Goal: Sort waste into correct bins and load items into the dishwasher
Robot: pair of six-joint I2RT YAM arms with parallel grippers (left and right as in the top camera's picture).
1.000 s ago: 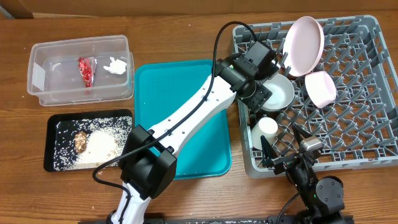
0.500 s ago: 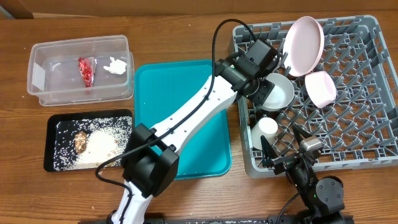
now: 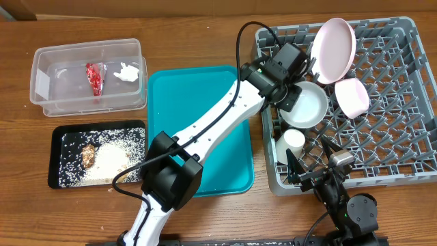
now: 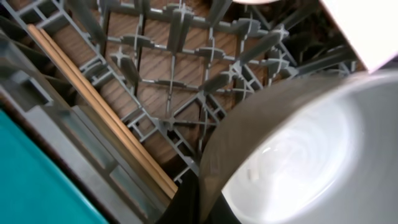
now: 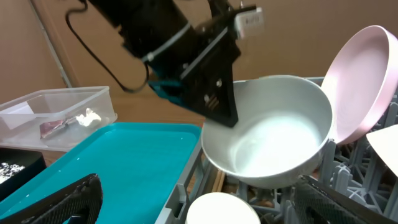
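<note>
My left gripper (image 3: 287,96) is shut on the left rim of the off-white bowl (image 3: 307,106), which it holds tilted over the grey dishwasher rack (image 3: 403,158). The left wrist view shows its dark fingers (image 4: 186,208) pinching the bowl's rim (image 4: 214,149), with the chopsticks (image 4: 99,112) lying along the rack floor. The pink plate (image 3: 333,49) stands on edge at the back of the rack, next to the pink bowl (image 3: 352,96). The white cup (image 3: 293,140) sits near the rack's front left corner. My right gripper (image 3: 311,161) hangs open just in front of it.
The clear tub (image 3: 48,85) at the back left holds the red wrapper (image 3: 95,77) and white tissue (image 3: 127,71). The black tray (image 3: 58,134) below it holds rice (image 3: 113,162) and a brown lump (image 3: 89,156). The teal tray (image 3: 198,130) lies between them and the rack.
The left gripper has closed onto the off-white bowl's rim, and the bowl has shifted slightly right and forward. The right arm has stayed still.
</note>
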